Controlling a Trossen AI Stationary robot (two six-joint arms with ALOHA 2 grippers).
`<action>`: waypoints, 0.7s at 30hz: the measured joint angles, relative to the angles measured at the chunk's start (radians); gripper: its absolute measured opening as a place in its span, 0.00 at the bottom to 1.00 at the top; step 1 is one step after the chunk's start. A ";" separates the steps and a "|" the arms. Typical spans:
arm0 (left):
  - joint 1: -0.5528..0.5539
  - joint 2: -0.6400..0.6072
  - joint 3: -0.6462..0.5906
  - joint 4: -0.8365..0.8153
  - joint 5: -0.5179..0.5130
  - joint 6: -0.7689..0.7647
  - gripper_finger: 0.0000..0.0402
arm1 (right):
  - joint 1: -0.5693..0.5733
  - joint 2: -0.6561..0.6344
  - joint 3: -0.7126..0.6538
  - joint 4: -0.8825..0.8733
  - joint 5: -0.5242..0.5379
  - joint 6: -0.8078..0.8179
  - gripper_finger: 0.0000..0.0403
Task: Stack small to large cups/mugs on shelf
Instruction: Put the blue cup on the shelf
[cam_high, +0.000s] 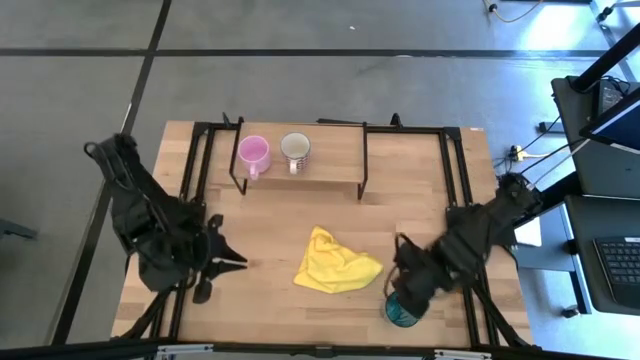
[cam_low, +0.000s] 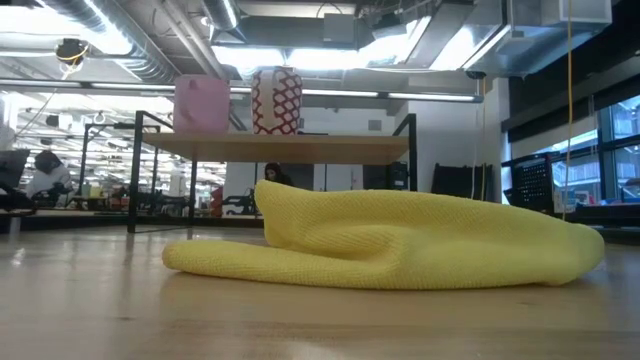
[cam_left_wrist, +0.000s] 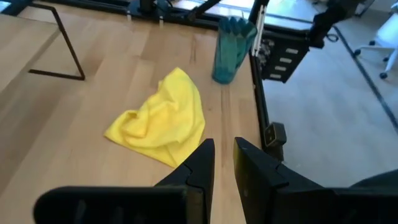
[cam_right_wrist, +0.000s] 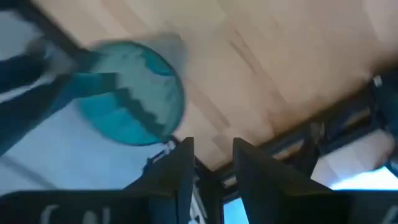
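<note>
- Three vessels: pink mug (cam_high: 252, 153) and white patterned mug (cam_high: 295, 150) upright, side by side on the shelf (cam_high: 330, 160).
- Teal tumbler (cam_high: 400, 308) stands upright, long axis vertical, at the table's near edge beside the yellow cloth (cam_high: 335, 262).
- My right gripper (cam_high: 405, 290) hovers above it, fingers apart, holding nothing.
- My left gripper (cam_high: 222, 256) waits, narrowly parted, empty.

teal tumbler (cam_high: 402, 311): in the high view mostly hidden under the right claw (cam_high: 408, 290); only a part of it showed. In the right wrist view it was blurred, its outline smeared.
right claw fingers: whether they touched the tumbler could not be told.
left claw (cam_left_wrist: 224, 163): fingertips in clear sight in the high view, dark on light wood.
pink mug (cam_low: 202, 104): handle facing the camera in the low view.
white patterned mug (cam_low: 276, 100): its top merged into ceiling glare.
yellow cloth (cam_low: 400, 240): blocked the tabletop (cam_low: 120, 310) behind it in the low view.
</note>
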 joint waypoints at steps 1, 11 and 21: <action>-0.005 0.009 0.000 0.000 -0.001 0.000 0.13 | 0.024 0.001 -0.023 0.003 0.017 0.050 0.28; -0.005 0.016 0.000 -0.010 0.004 0.005 0.13 | 0.110 0.001 -0.124 0.129 0.242 0.386 0.55; -0.006 0.017 0.000 -0.016 0.007 -0.023 0.13 | 0.134 0.027 -0.125 0.117 0.198 0.412 0.66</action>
